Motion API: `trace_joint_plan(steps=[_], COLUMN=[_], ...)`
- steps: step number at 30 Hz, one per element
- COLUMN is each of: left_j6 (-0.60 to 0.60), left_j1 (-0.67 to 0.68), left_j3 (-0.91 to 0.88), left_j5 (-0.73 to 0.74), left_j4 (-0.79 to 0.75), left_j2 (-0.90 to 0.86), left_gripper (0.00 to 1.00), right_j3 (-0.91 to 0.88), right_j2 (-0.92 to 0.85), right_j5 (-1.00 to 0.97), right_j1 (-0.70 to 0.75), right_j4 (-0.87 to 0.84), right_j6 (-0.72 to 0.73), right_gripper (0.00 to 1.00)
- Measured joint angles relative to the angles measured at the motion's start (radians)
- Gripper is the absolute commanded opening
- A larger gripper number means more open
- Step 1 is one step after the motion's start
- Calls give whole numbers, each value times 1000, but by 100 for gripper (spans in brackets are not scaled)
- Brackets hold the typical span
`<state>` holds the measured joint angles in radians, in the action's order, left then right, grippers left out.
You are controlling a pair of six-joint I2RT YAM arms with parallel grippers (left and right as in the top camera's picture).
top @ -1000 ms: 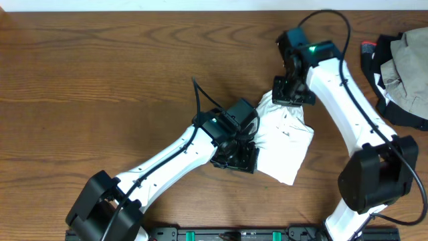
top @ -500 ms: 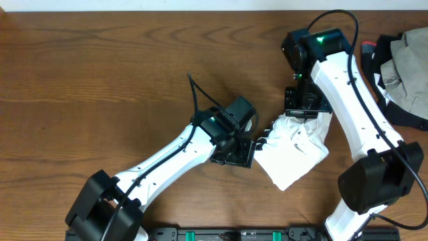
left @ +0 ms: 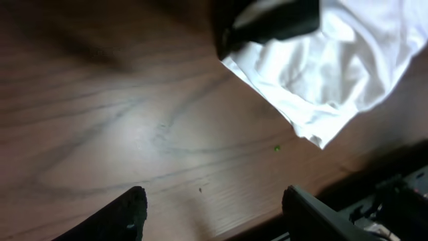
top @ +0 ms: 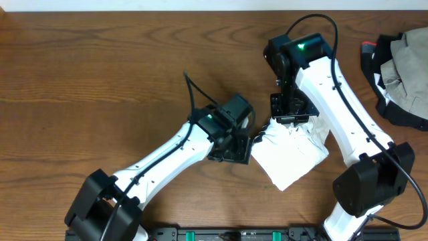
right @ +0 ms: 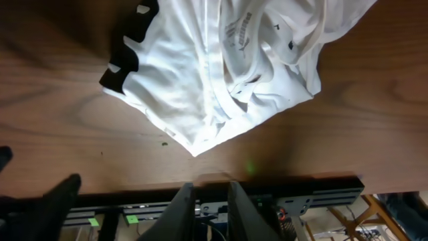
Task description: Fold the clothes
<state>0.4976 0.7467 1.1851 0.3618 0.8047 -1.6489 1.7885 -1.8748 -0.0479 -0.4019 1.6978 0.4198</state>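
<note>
The clothes (top: 292, 155) lie as a small, rumpled white bundle on the wooden table, with black stripes at one corner (right: 124, 50). My right gripper (top: 289, 111) hovers over the bundle's far edge. In the right wrist view its fingers (right: 210, 195) stand slightly apart with nothing between them, and the clothes (right: 221, 73) are rumpled on the table beyond. My left gripper (top: 234, 150) sits just left of the bundle. It is open wide (left: 214, 201) over bare wood, with the clothes (left: 328, 73) ahead of it, apart from its fingers.
A heap of dark and beige garments (top: 401, 67) lies at the table's right edge. The front table edge with a black rail (top: 234, 234) runs close below the bundle. Bare wood (top: 100, 80) spreads to the left and back.
The right gripper dragged the bundle slightly right, then parted its jaws and let go, shifting left. The left gripper backed off a little to the left.
</note>
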Motion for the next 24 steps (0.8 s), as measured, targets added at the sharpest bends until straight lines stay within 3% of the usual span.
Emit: trace_joint_plan(steps=[5, 8, 15, 21, 24], left_j6=[0, 0, -1, -2, -4], left_j1=[-66, -112, -188, -200, -200], left_j3=[0, 0, 0, 0, 0], left_j5=[-3, -3, -3, -3, -3], left_j4=[8, 9, 26, 33, 33], left_j2=[0, 0, 0, 0, 0], left_gripper=[67, 68, 68, 68, 68], right_j3=[-2, -29, -238, -390, -444], right_j2=[0, 0, 0, 0, 0], right_j5=[0, 0, 22, 108, 131], right_j1=[-5, -5, -5, -29, -60], right_j4=[0, -2, -92, -214, -249], right_j6=[-9, -8, -11, -13, -11], right_gripper=[15, 29, 23, 43, 61])
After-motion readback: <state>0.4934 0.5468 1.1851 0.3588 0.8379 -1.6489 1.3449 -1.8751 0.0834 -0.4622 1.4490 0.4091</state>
